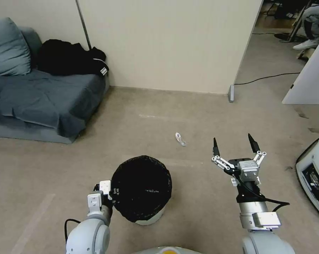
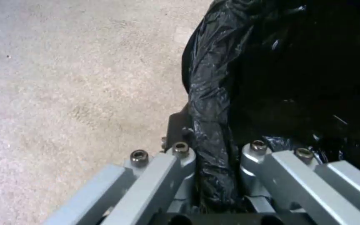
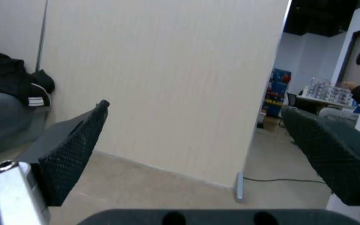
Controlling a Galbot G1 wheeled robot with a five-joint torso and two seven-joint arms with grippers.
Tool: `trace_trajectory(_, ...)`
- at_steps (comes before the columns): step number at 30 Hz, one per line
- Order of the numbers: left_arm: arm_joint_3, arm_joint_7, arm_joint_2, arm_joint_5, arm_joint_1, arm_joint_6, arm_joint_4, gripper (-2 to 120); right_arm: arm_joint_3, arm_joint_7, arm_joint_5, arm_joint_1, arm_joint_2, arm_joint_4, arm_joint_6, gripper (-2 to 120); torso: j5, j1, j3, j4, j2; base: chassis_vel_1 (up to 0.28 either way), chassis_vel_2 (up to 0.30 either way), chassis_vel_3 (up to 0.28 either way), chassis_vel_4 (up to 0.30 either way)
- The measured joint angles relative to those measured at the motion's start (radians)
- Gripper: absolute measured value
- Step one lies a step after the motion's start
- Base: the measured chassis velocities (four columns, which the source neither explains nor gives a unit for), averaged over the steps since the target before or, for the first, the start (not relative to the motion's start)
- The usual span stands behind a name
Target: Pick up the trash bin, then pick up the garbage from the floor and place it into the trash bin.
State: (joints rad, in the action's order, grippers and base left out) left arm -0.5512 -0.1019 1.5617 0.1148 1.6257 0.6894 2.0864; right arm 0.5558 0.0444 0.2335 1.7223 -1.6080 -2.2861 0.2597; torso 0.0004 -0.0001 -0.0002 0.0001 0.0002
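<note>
on the floor ahead in the head view, the trash bin (image 1: 141, 188) is gripped at its near-left rim by the left gripper (image 1: 111, 192); a small piece of garbage (image 1: 180, 138) lies beyond it. the right gripper (image 1: 234, 145) is held forward, spread wide, empty.

in the left wrist view, the jaws are clamped over the liner-covered rim (image 2: 213, 125), likely light but slippery.

in the right wrist view, the pads (image 3: 80, 147) are seen well apart.

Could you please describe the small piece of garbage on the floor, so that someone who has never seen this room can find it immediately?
Start from the cream partition wall behind the open beige floor. In front of it stands the trash bin with its black liner, gripped at the rim by the left tool. The garbage lies just beyond the bin, toward the open right tool: a small whitish crumpled scrap, the only loose litter on that bare stretch.
</note>
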Motion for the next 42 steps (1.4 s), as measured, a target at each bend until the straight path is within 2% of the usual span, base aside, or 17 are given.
trace_trajectory(3, 0.000, -0.007, 0.001, 0.006, 0.001, -0.002, 0.000, 6, 0.003, 0.002, 0.011, -0.003, 0.000, -0.003, 0.000, 100, -0.0002, 0.000, 0.000, -0.0001, 0.000, 0.000, 0.000, 0.000, 0.000)
trace_trajectory(10, 0.004, -0.043, 0.004, 0.013, 0.009, -0.013, 0.059, 5, -0.001, -0.012, -0.014, -0.015, 0.000, -0.007, 0.009, 100, -0.0016, 0.000, 0.000, -0.0003, 0.000, 0.000, 0.000, 0.000, 0.000)
trace_trajectory(18, 0.004, -0.062, -0.013, -0.008, 0.025, -0.030, 0.222, 1, -0.009, -0.046, -0.087, -0.025, 0.000, -0.007, 0.014, 100, -0.0006, 0.000, 0.000, -0.0002, 0.000, 0.000, 0.000, 0.000, 0.000)
trace_trajectory(29, 0.009, -0.064, -0.030, -0.040, 0.084, -0.052, 0.367, 1, -0.023, -0.030, -0.126, -0.011, 0.000, -0.001, 0.017, 100, -0.0004, 0.000, 0.000, -0.0001, 0.000, 0.000, 0.000, 0.000, 0.000)
trace_trajectory(36, 0.025, -0.068, -0.023, -0.065, 0.124, -0.066, 0.413, 1, -0.025, -0.012, -0.127, -0.005, 0.000, 0.009, 0.031, 100, -0.0004, 0.000, 0.000, -0.0001, 0.000, 0.000, 0.000, 0.000, 0.000)
trace_trajectory(42, 0.024, -0.079, -0.018, -0.083, 0.135, -0.073, 0.413, 1, -0.024, -0.002, -0.129, -0.004, 0.000, 0.015, 0.031, 100, -0.0005, 0.000, 0.000, -0.0001, 0.000, 0.000, 0.000, 0.000, 0.000)
